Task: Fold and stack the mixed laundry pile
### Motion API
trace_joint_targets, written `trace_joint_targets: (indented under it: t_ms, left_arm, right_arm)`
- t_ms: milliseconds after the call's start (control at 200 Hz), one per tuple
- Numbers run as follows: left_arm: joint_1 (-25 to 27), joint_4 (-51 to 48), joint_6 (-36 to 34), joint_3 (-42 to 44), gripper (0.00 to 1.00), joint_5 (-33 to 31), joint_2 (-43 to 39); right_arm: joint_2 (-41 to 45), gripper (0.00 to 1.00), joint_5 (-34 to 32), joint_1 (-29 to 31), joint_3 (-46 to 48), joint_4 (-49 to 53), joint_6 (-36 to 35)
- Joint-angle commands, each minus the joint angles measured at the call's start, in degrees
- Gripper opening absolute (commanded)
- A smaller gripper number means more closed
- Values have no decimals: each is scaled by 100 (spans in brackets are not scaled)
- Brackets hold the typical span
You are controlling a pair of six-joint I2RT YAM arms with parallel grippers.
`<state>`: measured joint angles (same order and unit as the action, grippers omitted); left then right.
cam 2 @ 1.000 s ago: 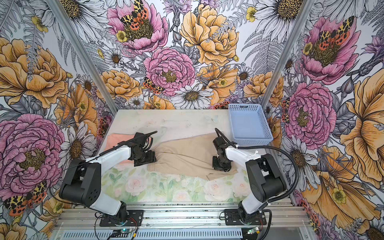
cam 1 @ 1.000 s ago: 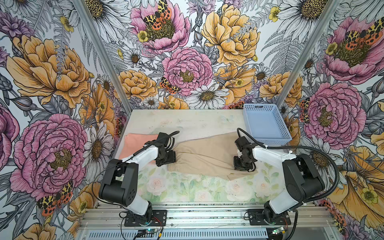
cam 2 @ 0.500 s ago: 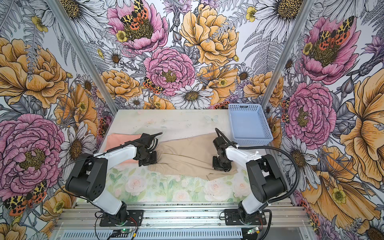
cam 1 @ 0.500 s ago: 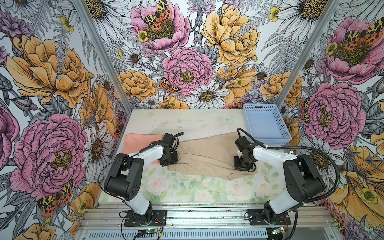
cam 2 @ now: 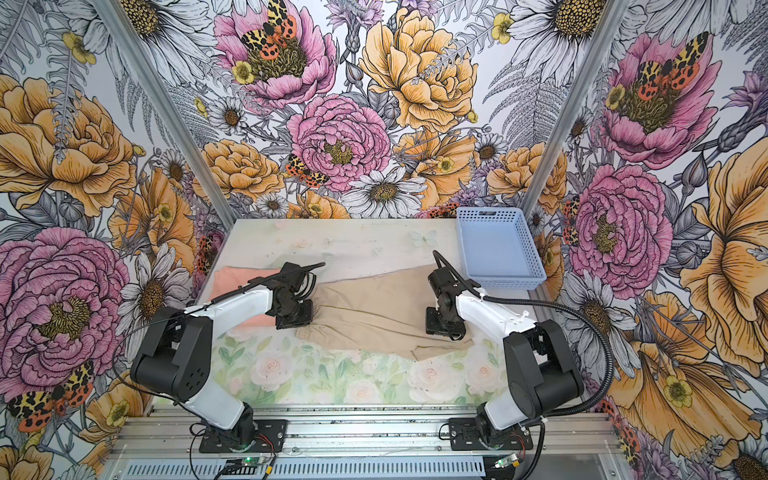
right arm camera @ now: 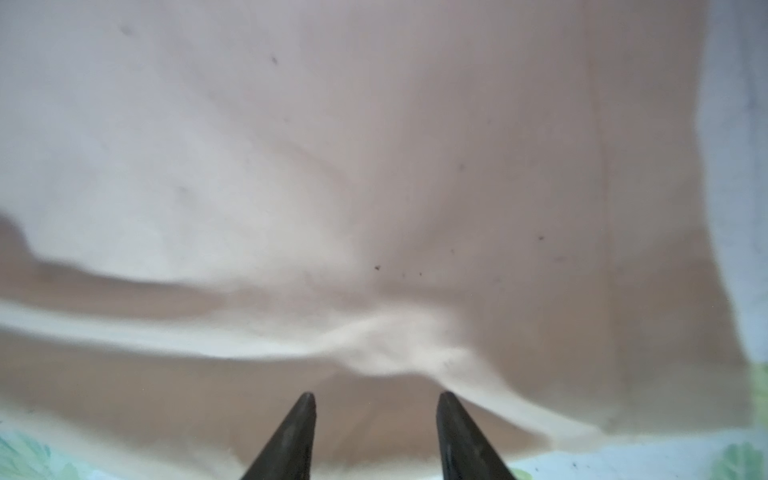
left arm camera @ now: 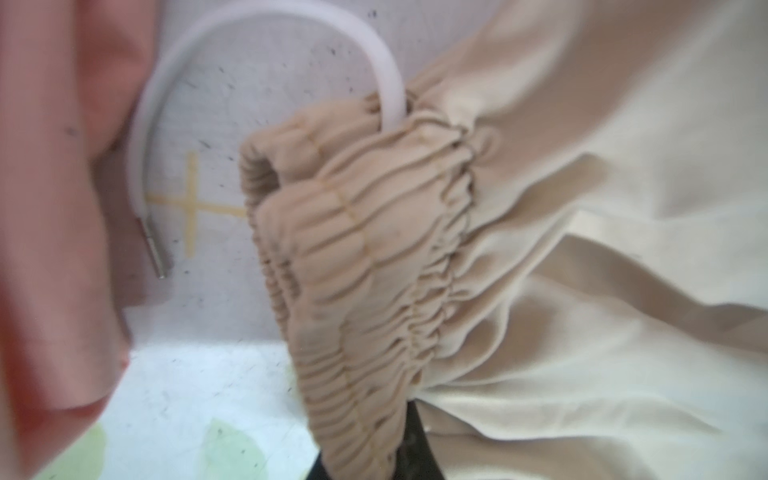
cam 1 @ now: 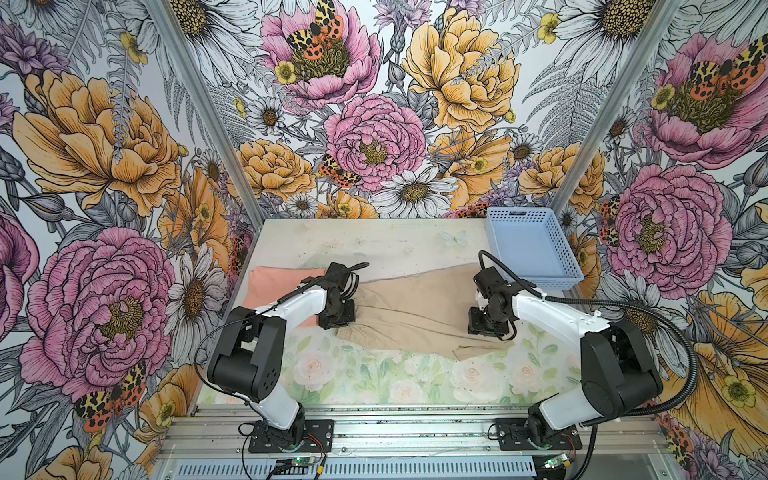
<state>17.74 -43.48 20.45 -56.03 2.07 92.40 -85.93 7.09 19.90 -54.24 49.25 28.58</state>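
The beige garment (cam 1: 415, 307) (cam 2: 374, 316) lies spread across the middle of the table. The salmon T-shirt (cam 1: 274, 282) (cam 2: 237, 282) lies folded at the left, partly under my left arm. My left gripper (cam 1: 337, 320) (cam 2: 294, 320) (left arm camera: 374, 453) is shut on the beige garment's gathered elastic waistband (left arm camera: 365, 266) at its left end. A white drawstring (left arm camera: 386, 79) loops out of the waistband beside the T-shirt (left arm camera: 50, 208). My right gripper (cam 1: 484, 328) (cam 2: 442, 326) (right arm camera: 376, 401) stands open just over the beige cloth (right arm camera: 332, 166) near its right end, with nothing between its fingers.
A light blue perforated basket (cam 1: 536, 281) (cam 2: 498, 282) stands at the back right corner, close behind my right arm. Floral walls close in the table on three sides. A metal rail with both arm bases runs along the front edge.
My left gripper shifted slightly right and closed on the beige waistband. My right gripper's jaws opened wider while that arm stayed in place.
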Motion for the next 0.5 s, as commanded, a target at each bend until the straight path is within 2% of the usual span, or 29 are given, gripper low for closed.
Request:
trace_joint_targets:
  t_ms: [0, 150, 330, 495]
  left_arm:
    - [-121, -718, -408, -558, 0, -482, -480]
    - [-149, -1528, -767, -1385, 0, -566, -757]
    - [-62, -2163, -987, -2079, 0, -559, -827]
    - [88, -2556, -1049, -2578, 0, -610, -838]
  right_arm:
    - [276, 53, 160, -2, -385, 148, -87]
    - [192, 54, 554, 258, -734, -133, 93]
    - [-371, 52, 1062, 707, -1148, -1071, 474]
    - [-1111, 38, 1493, 1113, -1472, -2103, 946]
